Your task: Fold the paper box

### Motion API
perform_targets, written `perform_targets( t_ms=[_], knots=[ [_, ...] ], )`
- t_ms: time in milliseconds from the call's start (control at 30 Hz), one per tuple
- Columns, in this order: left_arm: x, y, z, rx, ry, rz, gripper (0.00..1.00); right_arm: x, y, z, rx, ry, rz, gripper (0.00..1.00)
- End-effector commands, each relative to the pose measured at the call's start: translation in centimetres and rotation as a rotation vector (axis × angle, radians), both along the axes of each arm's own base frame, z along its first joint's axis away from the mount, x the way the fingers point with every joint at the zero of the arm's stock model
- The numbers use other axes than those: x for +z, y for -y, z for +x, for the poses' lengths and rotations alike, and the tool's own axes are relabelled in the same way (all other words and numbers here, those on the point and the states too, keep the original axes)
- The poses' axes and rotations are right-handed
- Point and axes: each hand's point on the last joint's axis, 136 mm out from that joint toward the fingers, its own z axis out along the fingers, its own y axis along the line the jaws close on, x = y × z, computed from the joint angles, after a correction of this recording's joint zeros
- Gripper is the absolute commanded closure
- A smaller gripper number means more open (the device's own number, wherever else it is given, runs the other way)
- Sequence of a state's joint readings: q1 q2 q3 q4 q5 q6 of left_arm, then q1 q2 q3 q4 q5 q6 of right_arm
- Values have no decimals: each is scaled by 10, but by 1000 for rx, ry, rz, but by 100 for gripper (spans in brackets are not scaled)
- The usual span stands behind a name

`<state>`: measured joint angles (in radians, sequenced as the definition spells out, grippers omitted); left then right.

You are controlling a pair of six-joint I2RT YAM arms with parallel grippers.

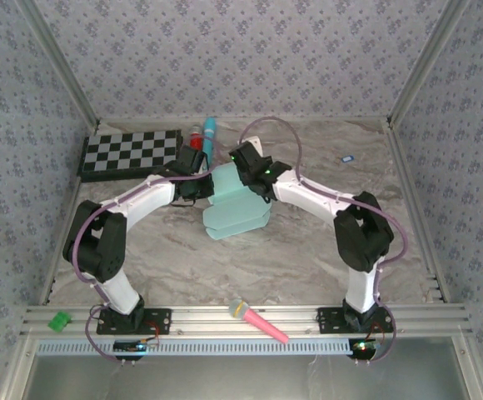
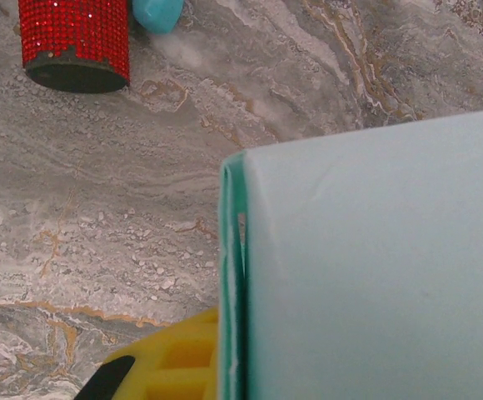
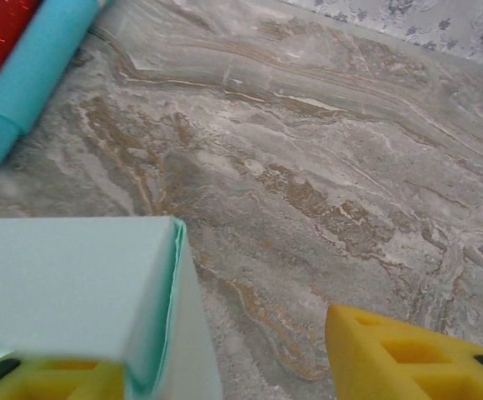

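Mint paper box (image 1: pixel 237 212) seemingly pinched by left end effector (image 1: pixel 203 190), right end effector (image 3: pixel 229 371) released, cyan tube (image 1: pixel 211 133) beyond.

No legible txt, labels, nos. or signs on anything in view.

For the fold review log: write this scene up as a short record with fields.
paper box: mint cardboard, mid-table, flaps lying out toward the arms
left gripper: shut on the box's doubled edge
right gripper: open, box corner beside one finger
behind the box: cyan tube, red glitter cylinder
far left: checkerboard
near rail: pink stick
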<state>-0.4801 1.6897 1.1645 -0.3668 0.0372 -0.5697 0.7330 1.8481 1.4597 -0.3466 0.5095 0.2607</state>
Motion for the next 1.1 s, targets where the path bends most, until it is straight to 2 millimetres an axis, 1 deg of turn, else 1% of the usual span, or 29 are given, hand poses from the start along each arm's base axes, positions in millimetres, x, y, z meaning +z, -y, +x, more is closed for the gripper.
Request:
perform_targets(
  t_ms=[0,67,133,233,300,333,533,600,700,800,900,1000,1067],
  knots=[
    [11,6,7,22,12,-35,100,19,-7,-17,104,-5,103,43],
    [11,8,6,25,13,-43,100,28,-12,-26,167,-6,176,42],
    [11,9,5,29,8,-44,100,37,-8,-34,186,-7,242,42],
    [12,7,2,61,-6,-25,100,47,15,-39,152,2,297,41],
    [14,4,-1,105,-20,5,100,54,35,-41,109,5,313,41],
    [16,4,-3,125,-26,12,100,46,46,-44,86,-14,303,41],
    [19,11,-17,258,-85,-57,100,46,124,-52,-116,-45,290,42],
    [17,12,-24,325,-125,-87,100,47,145,-57,-164,-57,297,42],
    [11,16,-34,406,-191,-158,100,43,171,-66,-223,-75,318,42],
    [6,23,-43,476,-253,-243,100,36,194,-76,-280,-107,332,42],
    [1,31,-54,535,-336,-312,100,24,210,-86,-314,-148,341,42],
    [-1,38,-62,583,-395,-365,100,15,215,-96,-319,-182,378,42],
    [-7,40,-70,634,-451,-404,100,11,215,-100,-311,-190,399,42]
  ],
)
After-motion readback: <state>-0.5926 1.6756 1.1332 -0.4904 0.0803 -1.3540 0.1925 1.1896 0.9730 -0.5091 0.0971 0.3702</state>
